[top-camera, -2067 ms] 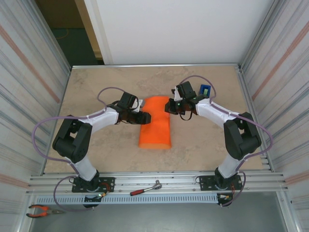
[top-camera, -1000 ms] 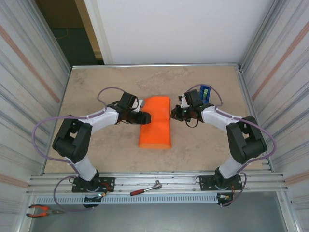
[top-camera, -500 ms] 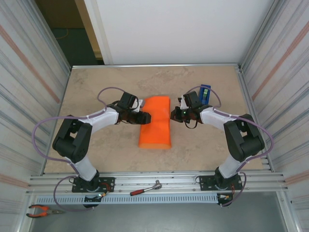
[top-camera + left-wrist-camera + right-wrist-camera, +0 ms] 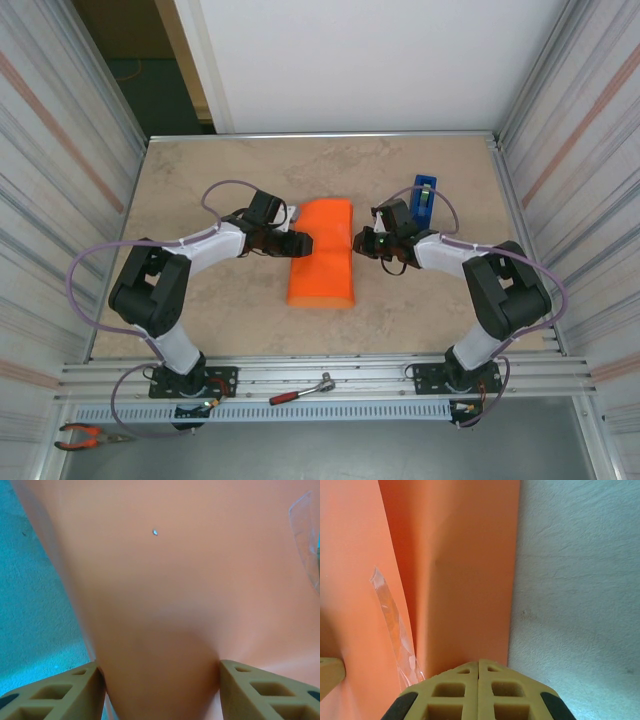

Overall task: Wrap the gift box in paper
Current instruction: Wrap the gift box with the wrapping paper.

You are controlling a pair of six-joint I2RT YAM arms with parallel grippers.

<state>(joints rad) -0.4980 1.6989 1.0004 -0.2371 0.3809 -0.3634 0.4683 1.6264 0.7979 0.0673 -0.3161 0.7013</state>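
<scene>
The step in hand looks like pressing down the right side flap of the paper (image 4: 322, 255), which lies as a long orange parcel in the middle of the bench (image 4: 220, 170); the gift box is judged to sit inside it. To do this well, the right end effector (image 4: 360, 242) should slide low and flat along the fold with light pressure, since the thin sheet could crease or tear. The left one should hold firm so the parcel does not skate leftward.

The left end effector (image 4: 302, 243) is at the parcel's left edge. In its wrist view the paper fills the gap between its fingers (image 4: 55, 697) and touches both, so it appears to be grasping the paper. The right end effector is clenched on nothing, its tips at the parcel's right edge, just beside a clear tape strip (image 4: 395, 630). The blue tape dispenser (image 4: 424, 192) stands farther right, apart from the parcel.
</scene>
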